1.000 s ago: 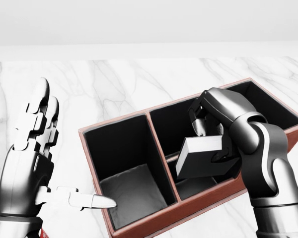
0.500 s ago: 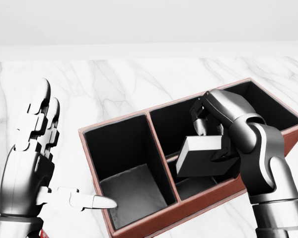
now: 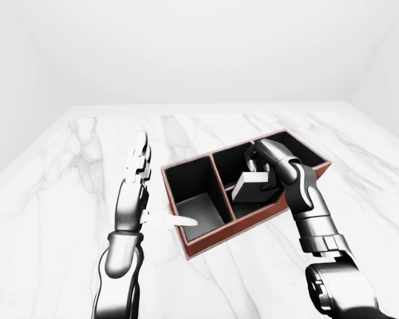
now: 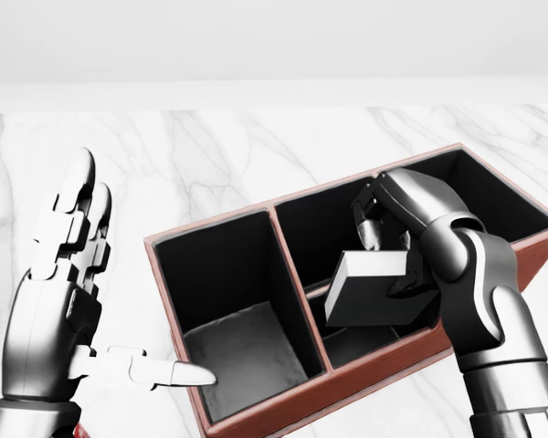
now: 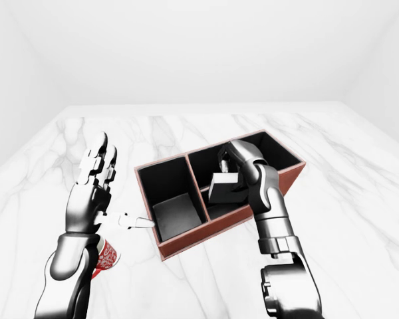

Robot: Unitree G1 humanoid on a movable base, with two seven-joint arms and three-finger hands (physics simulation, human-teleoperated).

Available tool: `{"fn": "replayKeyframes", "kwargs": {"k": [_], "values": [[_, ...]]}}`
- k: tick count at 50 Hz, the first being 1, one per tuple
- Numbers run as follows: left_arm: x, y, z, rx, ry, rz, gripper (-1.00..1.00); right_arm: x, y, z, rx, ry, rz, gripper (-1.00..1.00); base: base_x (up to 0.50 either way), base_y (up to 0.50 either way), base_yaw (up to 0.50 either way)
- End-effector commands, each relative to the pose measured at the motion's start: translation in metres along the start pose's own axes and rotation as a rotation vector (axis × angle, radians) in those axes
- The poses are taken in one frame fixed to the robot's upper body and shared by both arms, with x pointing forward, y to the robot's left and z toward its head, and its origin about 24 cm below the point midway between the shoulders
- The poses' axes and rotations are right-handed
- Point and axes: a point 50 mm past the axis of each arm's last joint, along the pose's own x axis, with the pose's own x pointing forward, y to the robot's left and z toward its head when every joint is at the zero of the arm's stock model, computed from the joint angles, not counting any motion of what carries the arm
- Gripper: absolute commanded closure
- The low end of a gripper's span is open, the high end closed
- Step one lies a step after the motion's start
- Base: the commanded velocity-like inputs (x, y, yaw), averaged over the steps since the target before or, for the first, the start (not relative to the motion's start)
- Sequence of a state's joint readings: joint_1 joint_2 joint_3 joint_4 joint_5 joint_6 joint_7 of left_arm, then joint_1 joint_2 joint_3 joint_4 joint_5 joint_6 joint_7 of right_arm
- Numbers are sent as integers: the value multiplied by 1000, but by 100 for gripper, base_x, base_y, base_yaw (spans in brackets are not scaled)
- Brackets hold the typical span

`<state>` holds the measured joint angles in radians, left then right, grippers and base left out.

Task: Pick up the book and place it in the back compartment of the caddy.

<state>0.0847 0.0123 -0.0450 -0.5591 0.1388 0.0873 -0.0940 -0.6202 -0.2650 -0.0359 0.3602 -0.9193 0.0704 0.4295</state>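
The caddy (image 4: pixel 210 225) is a red-brown box with black compartments, lying at an angle in the middle and right of the head view. My right hand (image 4: pixel 390 262) is shut on the book (image 4: pixel 370 297), a dark grey block with a pale edge. The book hangs tilted over the caddy's right half, above the divider between the long upper compartment and the small lower one. Its lower edge sits at about rim height. My left hand (image 4: pixel 110 292) stands open to the left of the caddy, fingers up, with the thumb (image 4: pixel 155 369) pointing at the large left compartment.
The white marble table (image 3: pixel 73 173) stretches all round the caddy, with its upper edge against a plain white wall. A red patterned cup (image 5: pixel 107 256) stands partly hidden under my left forearm, at the lower left of the right-eye view.
My right hand has stayed almost in place with the book still in it. The left hand has sunk a touch. The caddy has not moved.
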Motion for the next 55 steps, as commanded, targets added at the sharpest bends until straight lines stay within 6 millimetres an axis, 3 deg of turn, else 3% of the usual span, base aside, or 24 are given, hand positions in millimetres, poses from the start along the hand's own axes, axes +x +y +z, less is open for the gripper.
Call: {"fn": "replayKeyframes", "kwargs": {"k": [1,16,55], "values": [[0,0,0,1,2,-1,-100,5,8,-3,-20,2,-19,100,0,0,0],[0,-1,0,2,2,-2,-100,8,13,-7,-12,4,-20,100,0,0,0],[-1,-2,-1,1,7,-4,-100,16,47,-24,-25,36,24,100,0,0,1]]}}
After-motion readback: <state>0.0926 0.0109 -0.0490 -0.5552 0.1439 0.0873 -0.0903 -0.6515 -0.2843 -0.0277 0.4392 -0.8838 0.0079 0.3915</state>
